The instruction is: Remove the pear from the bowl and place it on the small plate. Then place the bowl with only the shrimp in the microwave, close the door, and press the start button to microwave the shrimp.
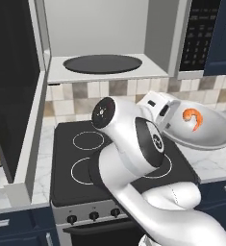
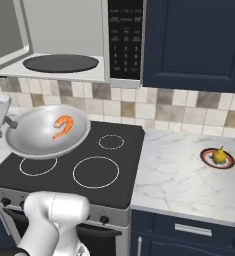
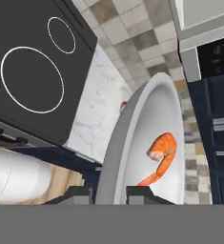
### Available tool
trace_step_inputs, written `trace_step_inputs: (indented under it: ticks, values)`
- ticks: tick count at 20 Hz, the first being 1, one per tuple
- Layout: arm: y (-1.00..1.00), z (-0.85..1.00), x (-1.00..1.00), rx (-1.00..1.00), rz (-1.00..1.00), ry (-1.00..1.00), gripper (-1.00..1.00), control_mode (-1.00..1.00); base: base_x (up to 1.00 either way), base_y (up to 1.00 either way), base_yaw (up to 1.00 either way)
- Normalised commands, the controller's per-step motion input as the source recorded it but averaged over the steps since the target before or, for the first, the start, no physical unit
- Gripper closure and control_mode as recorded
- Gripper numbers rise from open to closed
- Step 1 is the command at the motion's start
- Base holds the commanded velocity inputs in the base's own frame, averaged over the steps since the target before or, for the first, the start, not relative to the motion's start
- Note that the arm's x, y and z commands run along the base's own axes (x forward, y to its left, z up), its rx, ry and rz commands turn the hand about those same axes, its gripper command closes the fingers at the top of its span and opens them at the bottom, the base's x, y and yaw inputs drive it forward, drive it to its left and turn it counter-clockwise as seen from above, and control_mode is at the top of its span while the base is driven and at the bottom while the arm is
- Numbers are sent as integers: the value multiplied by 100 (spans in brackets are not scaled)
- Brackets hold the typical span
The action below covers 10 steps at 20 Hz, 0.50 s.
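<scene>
Holding the bowl (image 1: 206, 132) by its rim, our gripper (image 3: 108, 193) has its two dark fingertips (image 3: 141, 192) pinching the near edge, one on each side of the wall, as the hand view shows. We carry the bowl in the air above the cooktop (image 2: 74, 160), tilted a little, and the shrimp (image 2: 63, 126) lies inside it (curled, orange, near the middle). In the right base view the bowl hangs over the left burners, below the microwave (image 2: 64, 40). We see the microwave cavity open, with its dark round turntable (image 1: 103, 63) on the floor, and the door (image 1: 13, 96) swung out to the left. Its black button panel (image 2: 125, 37) sits at the right of the cavity. Far to the right on the marble counter (image 2: 174, 175), the pear (image 2: 218, 156) sits on the small plate (image 2: 217, 158), well apart from the bowl.
</scene>
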Motion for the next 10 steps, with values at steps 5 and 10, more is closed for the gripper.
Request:
trace_step_inputs:
  ticks: [5, 10]
  values:
    - [8, 92, 0, -13, 27, -7, 100, -100, 0, 0, 0]
    - [8, 47, 21, -5, 30, 0, 100, -100, 0, 0, 0]
